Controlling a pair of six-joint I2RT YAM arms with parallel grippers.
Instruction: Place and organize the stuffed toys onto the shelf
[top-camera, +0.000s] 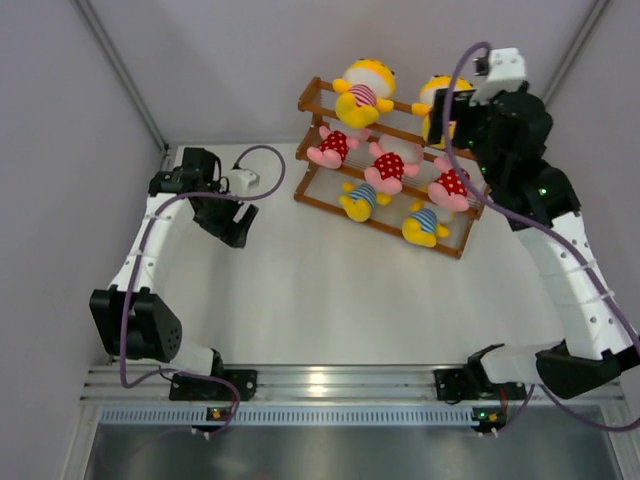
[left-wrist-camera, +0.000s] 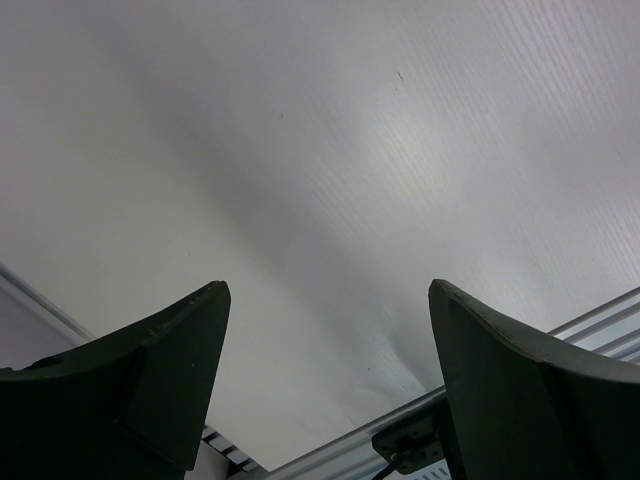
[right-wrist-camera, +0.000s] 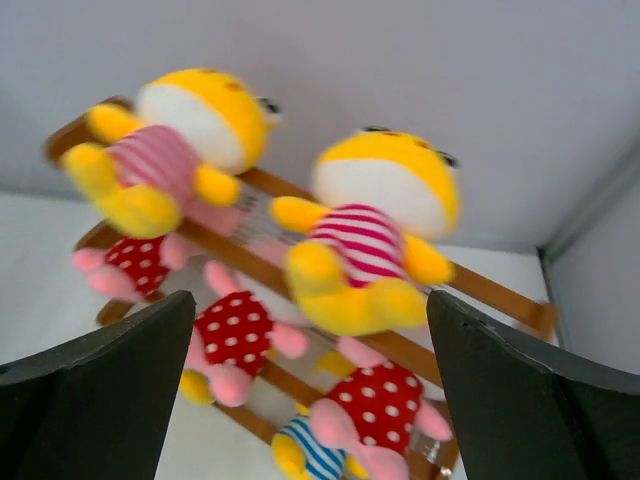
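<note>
The brown wooden shelf stands at the back right of the table. Two yellow pink-striped dolls sit on its top tier, three pink red-dotted dolls on the middle tier, and two yellow blue-striped dolls on the bottom tier. My right gripper is open and empty just in front of the right top doll, apart from it. The right wrist view also shows the shelf rail and a pink doll between the fingers. My left gripper is open and empty over bare table.
A small white box with a purple cable is mounted on the left wrist. An aluminium rail runs along the near edge. Grey walls close in the back and sides, and the shelf stands near the back wall.
</note>
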